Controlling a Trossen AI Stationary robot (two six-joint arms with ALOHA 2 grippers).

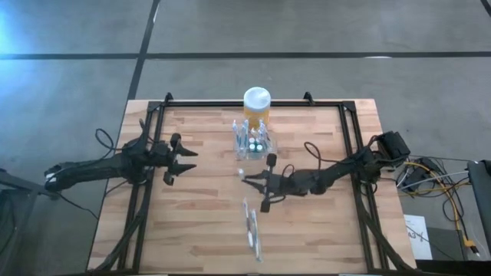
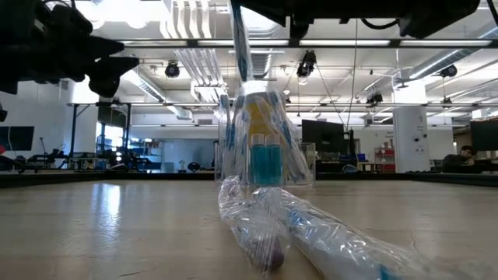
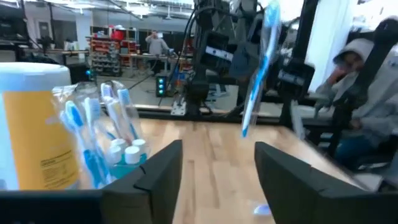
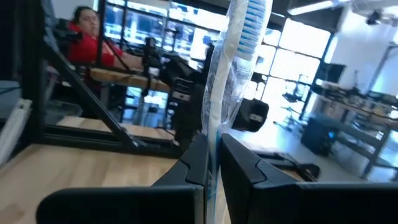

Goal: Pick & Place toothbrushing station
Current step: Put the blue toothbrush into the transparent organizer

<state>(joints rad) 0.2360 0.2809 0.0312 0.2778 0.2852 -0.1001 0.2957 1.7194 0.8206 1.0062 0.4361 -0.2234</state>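
1. The toothbrush holder [image 1: 252, 142], a small clear plastic stand, sits on the wooden worktop [image 1: 199, 222] towards the far edge, near the middle.
2. Several wrapped toothbrushes stand upright in it, and a few small tubes with white caps [image 3: 127, 151] show at its base.
3. A yellow jar with a white lid [image 1: 257, 103] stands right behind the holder, at the far edge; whether the two touch cannot be told.
4. The right pincer [image 1: 247, 181] hovers over the middle of the worktop, just on the near side of the holder.
5. Its fingers [image 4: 245, 163] are pressed together on a toothbrush in a clear wrapper [image 4: 239, 37], which stands up from between them with its blue and white bristles at the top.
6. The left pincer [image 1: 189, 162] is over the worktop to the left of the holder, apart from it, pointing towards it.
7. Its fingers [image 3: 163, 165] stand wide apart with nothing between them.
8. Two more wrapped toothbrushes lie flat on the worktop nearer the front edge.
9. People sit in the room behind the worktop, one in a grey hood [image 3: 367, 81] and one in red [image 4: 93, 43].
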